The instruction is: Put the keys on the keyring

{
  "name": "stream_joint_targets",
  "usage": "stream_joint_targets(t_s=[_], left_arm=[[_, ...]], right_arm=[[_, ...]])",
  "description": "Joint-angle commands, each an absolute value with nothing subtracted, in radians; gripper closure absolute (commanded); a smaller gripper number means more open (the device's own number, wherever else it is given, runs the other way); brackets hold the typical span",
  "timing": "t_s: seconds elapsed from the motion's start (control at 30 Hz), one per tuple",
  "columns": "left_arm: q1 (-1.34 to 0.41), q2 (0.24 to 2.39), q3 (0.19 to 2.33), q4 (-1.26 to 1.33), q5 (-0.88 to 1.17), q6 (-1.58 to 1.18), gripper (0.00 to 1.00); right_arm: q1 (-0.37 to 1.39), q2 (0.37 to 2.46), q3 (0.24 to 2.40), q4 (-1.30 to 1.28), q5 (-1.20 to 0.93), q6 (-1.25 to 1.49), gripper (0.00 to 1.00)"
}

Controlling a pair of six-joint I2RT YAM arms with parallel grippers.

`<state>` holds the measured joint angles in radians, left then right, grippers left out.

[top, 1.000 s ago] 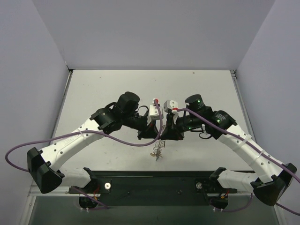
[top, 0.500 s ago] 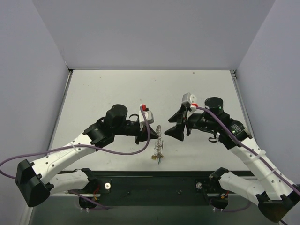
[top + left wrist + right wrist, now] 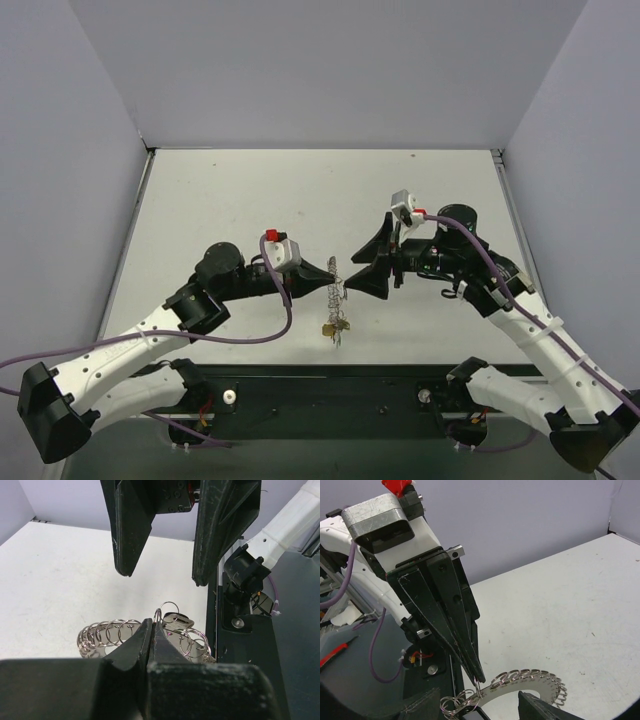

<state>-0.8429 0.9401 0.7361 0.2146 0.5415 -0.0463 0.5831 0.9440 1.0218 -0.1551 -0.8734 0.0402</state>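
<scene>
Currently my left gripper is pinching the large silvery coiled metal keyring, with small silver keys on it. My right gripper stands spread just beside it.

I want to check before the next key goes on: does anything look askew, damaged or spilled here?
Nothing looks damaged or spilled. The keyring is pinched at its rim by the shut left gripper, with the keys bunched at the end nearest the arm bases. The right gripper stands open, clear of the ring.
</scene>
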Motion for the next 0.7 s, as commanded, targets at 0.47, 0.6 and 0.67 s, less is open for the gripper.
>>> stream_joint_targets(t_s=[0.47,0.6,0.67], left_arm=[[-0.845,0.905,0.764,0.313,0.512,-0.023,1.0],[-0.845,0.904,0.765,0.31,0.511,-0.018,1.0],[-0.844,0.904,0.767,0.311,0.511,-0.017,1.0]], right_arm=[[0.58,1.022,1.057,-0.189,-0.907,0.117,0.62],[0.578,1.017,1.051,-0.189,-0.925,0.115,0.7],[0.58,1.019,1.049,-0.187,-0.94,0.114,0.77]])
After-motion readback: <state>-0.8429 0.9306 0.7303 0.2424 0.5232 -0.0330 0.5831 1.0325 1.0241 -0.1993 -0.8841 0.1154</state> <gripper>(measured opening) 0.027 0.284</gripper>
